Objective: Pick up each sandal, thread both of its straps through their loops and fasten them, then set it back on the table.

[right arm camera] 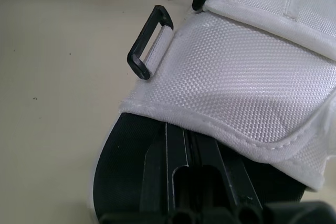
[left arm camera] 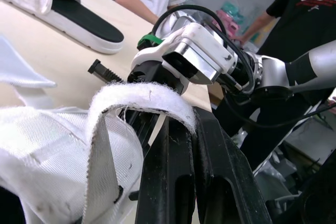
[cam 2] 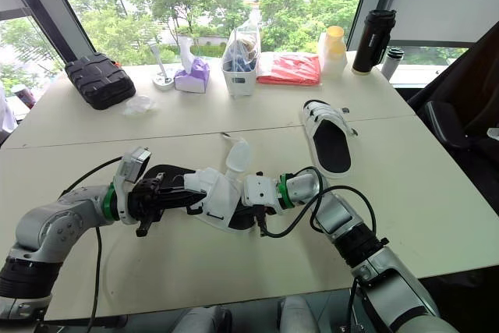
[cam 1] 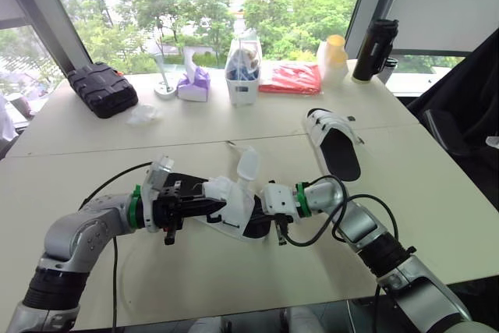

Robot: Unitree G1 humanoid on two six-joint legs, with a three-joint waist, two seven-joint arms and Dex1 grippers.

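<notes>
Left gripper (cam 1: 209,203): fingers pressed together, the white strap (left arm camera: 139,95) pinched at their tips.
Right gripper (cam 1: 260,210): fingers drawn nearly together on the footbed edge, under the white upper.
Held sandal (cam 1: 236,216): gripped between both grippers at mid-table; long axis laid left to right; toe direction cannot be told.
Second sandal (cam 1: 337,144): laid flat to the right, pointed away.

Pale table (cam 1: 93,138) carried plenty: black case (cam 1: 101,90) upper left, tissue box (cam 1: 193,83), white bin (cam 1: 242,76), red packet (cam 1: 290,79) along the top, one sandal (cam 1: 334,143) right of centre.
</notes>
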